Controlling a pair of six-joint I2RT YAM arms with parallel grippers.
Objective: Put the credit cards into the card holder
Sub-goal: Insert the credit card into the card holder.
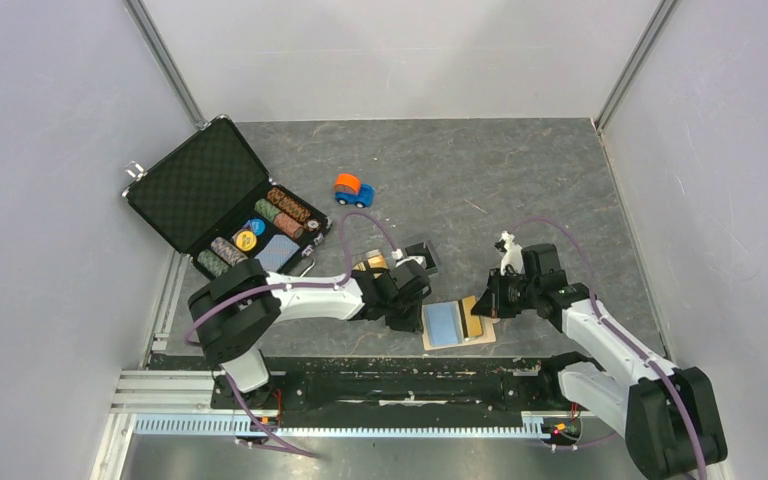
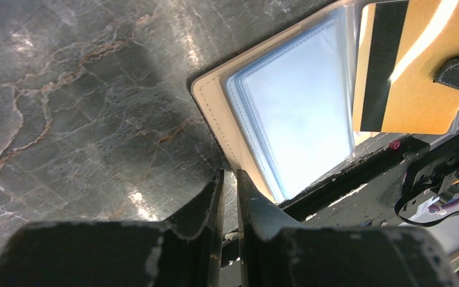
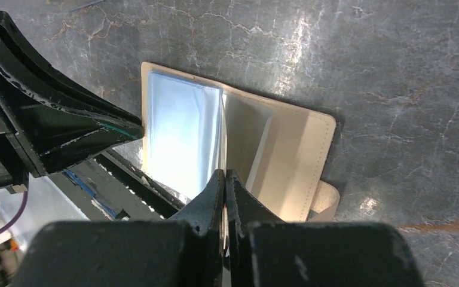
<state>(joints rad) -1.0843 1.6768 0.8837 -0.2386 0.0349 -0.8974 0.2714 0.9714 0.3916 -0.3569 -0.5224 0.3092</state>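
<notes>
The card holder [image 3: 293, 155] lay open on the tabletop [image 1: 520, 190] between the arms, the left gripper [image 2: 230, 179] pinching its cover edge. The right gripper [image 3: 225, 178] was clenched on a gold card [image 2: 418, 78] just above it. Insertion looked in hand; next, the card's edge needed aligning with a slot.

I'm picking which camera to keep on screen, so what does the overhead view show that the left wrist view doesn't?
Only overhead: the chip case and the toy car. Only left wrist: the layers of the clear sleeves, seen up close. Both: the open wallet, the blue sleeves inside it, and the gold card beside them.
</notes>
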